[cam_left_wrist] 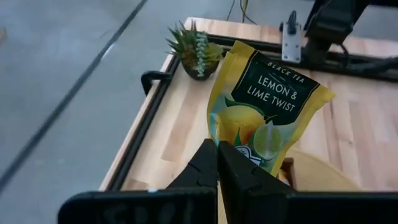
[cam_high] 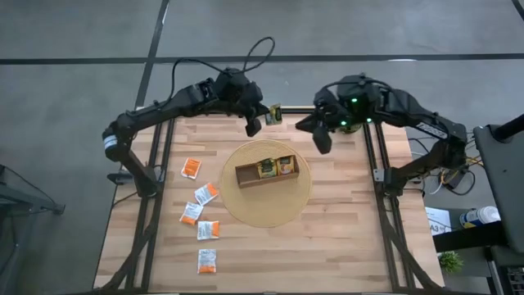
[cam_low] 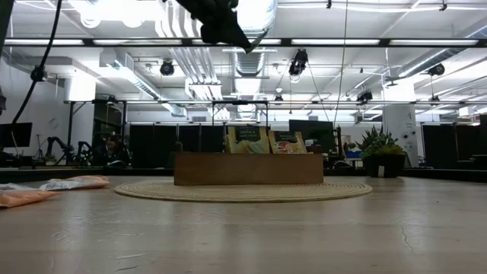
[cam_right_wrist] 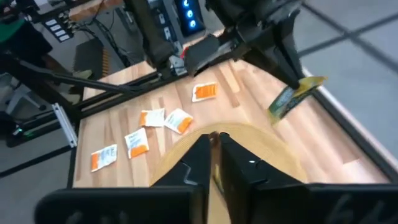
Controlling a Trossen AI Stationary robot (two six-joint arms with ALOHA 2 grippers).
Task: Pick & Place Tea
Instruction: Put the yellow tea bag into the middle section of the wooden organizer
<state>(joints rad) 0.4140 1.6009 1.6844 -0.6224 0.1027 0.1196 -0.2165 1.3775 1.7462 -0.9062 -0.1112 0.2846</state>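
My left gripper hangs over the table's far edge, shut on a yellow-green tea sachet labelled Lemon & Lime Twist. My right gripper hovers shut and empty above the far right rim of a round woven mat. On the mat stands the brown wooden tray. Two sachets stand upright in its compartments and show above its wall in the low view. Several white-and-orange sachets lie flat on the table's left part. My left gripper pinches the yellow-green sachet between its two fingers at one end. The rest of the sachet sticks out past the fingertips toward the table's right. It is lifted clear of the table and tilted.
A small potted plant stands at the table's far corner by the black frame rail. The right arm's base stands at the right edge. Bare wood shows on the near and right parts of the table.
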